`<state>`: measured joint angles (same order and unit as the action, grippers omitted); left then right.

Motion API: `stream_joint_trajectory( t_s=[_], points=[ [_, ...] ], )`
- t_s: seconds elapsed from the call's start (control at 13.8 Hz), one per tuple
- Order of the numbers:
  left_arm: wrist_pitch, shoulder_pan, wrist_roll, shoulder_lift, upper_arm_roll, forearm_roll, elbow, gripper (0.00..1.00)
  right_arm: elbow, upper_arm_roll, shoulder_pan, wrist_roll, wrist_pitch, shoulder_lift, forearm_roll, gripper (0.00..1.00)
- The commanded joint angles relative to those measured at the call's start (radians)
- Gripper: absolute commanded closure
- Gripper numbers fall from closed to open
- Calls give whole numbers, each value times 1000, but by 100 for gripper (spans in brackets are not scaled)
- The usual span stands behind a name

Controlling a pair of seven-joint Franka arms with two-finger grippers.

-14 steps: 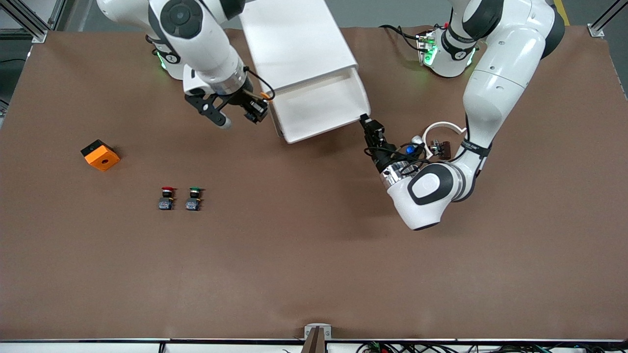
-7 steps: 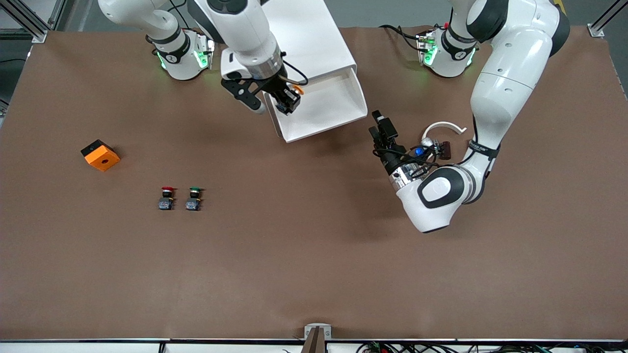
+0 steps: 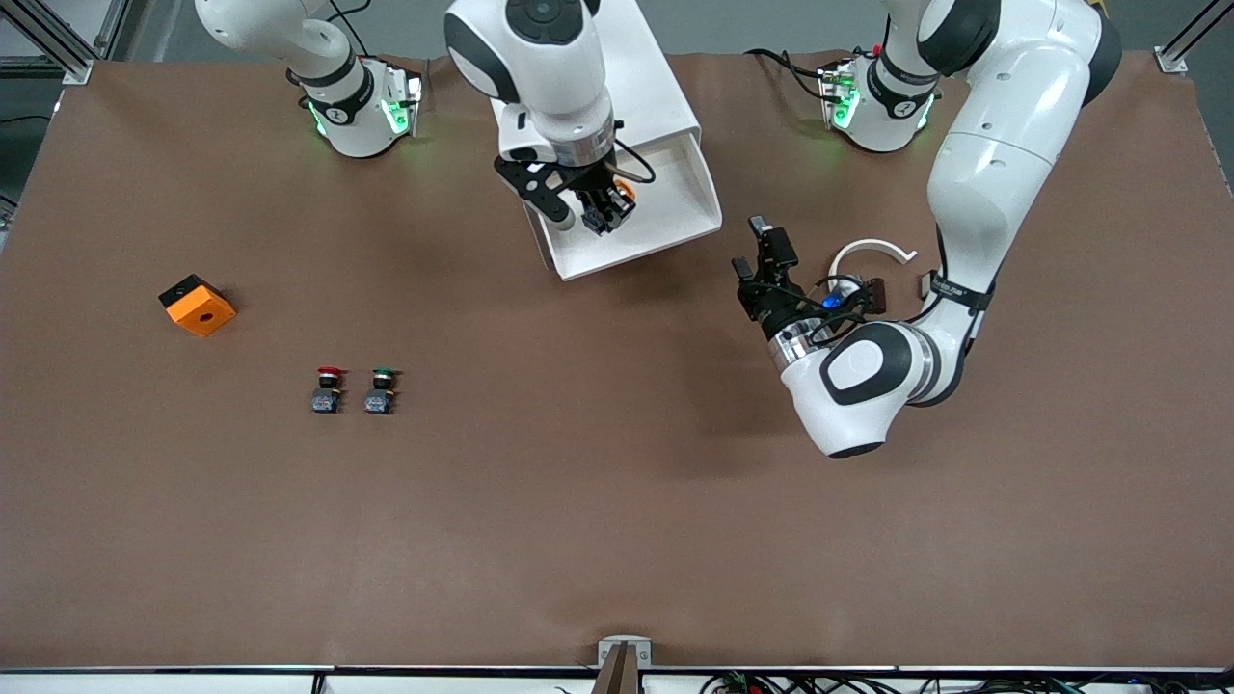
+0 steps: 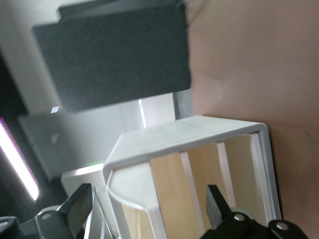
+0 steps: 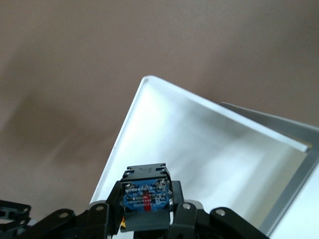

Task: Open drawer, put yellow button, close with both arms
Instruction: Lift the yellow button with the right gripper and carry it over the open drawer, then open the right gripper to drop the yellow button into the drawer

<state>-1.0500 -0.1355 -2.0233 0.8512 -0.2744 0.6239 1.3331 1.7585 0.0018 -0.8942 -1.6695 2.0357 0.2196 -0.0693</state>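
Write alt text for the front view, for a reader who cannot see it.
The right claw, shut on the yellow button, hangs over the open top drawer of a white cabinet. The left claw is open over the brown table beside the drawer, toward the left arm's end. Nearer the camera stand a red-capped button, a green-capped button and an orange block.

Robotics lab: two white robot arms [image 3: 974,183] bolted to brown-covered table [image 3: 617,540], aluminium frame posts [image 3: 48,39] at corners, cable bundles [image 3: 771,682] along near edge, grey floor.
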Motion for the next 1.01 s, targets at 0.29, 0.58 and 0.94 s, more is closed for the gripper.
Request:
stream_joint_trajectory(
  t_s=[0.29, 0.58, 0.94],
  points=[
    [-56, 17, 498, -145, -6, -213, 11, 0, -39, -13, -48, -62, 20, 58, 49, 0],
    [-65, 25, 785, -247, -6, -318, 43, 0, -83, -17, -32, -23, 6, 55, 49, 0],
    [-91, 13, 1064, -334, -31, -417, 67, 0, -192, -20, 113, 267, -202, 35, 45, 0]
  ],
)
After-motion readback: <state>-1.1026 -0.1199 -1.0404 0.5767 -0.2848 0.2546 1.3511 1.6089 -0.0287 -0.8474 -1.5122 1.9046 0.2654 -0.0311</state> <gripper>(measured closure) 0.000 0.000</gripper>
